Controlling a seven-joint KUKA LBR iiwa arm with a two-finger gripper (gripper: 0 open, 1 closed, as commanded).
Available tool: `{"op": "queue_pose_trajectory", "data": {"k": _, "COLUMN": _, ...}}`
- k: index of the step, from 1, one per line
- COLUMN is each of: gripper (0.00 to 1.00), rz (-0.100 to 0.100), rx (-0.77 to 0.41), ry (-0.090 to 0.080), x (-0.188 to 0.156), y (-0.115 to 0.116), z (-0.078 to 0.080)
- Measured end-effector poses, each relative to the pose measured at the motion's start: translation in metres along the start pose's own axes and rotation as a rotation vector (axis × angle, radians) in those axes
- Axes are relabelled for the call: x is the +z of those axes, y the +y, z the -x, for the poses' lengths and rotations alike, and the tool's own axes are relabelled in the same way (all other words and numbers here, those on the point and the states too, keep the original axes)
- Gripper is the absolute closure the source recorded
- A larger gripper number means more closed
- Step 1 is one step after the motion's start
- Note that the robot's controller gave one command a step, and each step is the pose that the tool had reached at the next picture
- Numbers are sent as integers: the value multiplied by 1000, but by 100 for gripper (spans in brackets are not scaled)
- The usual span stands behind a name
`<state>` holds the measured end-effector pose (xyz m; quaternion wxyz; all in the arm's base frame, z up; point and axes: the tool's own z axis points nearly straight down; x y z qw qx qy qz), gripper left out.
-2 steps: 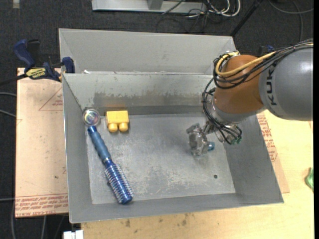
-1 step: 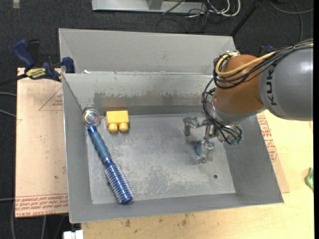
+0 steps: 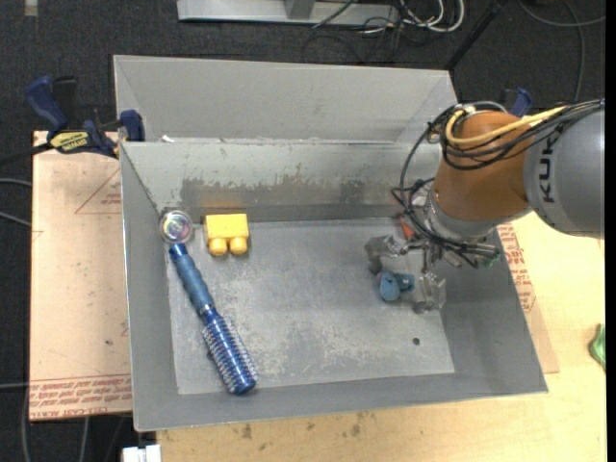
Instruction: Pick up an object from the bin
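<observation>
Light wooden table and cardboard under a grey metal bin [image 3: 308, 325]; the bin has sloped walls and a flat, scuffed floor.

Count: 3 loose things in the bin, 1 arm [image 3: 577, 171], 1 hand [image 3: 409, 275].
- 1 hairbrush [image 3: 206, 314]: blue handle, blue-and-white bristle barrel, shiny round cap. It lies diagonally along the left side of the bin floor, cap end towards the back-left corner and barrel end near the front-left.
- 1 yellow block [image 3: 227, 233]: boxy, with two rounded knobs on its near side. It sits at the foot of the back wall, just right of the brush's cap and apart from it.
- 1 small blue thing [image 3: 390, 286]: rounded lump, kind unclear. It lies on the right half of the floor, well apart from the brush and the block.

Writing: "KUK" in dark letters on the arm's grey link at the right edge, the rest cut off. No label readable on the bin things.

Hand: low over the right half of the floor, below the orange cover [image 3: 481, 162] on the wrist. The small blue thing is right against the hand's left side. I cannot tell how far open the hand is, or whether it grips the blue thing or only sits beside it. Brush and block are untouched.
</observation>
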<state>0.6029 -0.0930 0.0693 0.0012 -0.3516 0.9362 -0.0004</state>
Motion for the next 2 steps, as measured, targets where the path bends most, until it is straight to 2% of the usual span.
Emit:
{"op": "queue_pose_trajectory", "data": {"k": 1, "gripper": 100, "rz": 1, "rx": -1, "ry": -1, "x": -1, "y": 1, "z": 1}}
{"op": "queue_pose_trajectory", "data": {"k": 2, "gripper": 100, "rz": -5, "rx": -111, "ry": -3, "x": -155, "y": 37, "z": -74}}
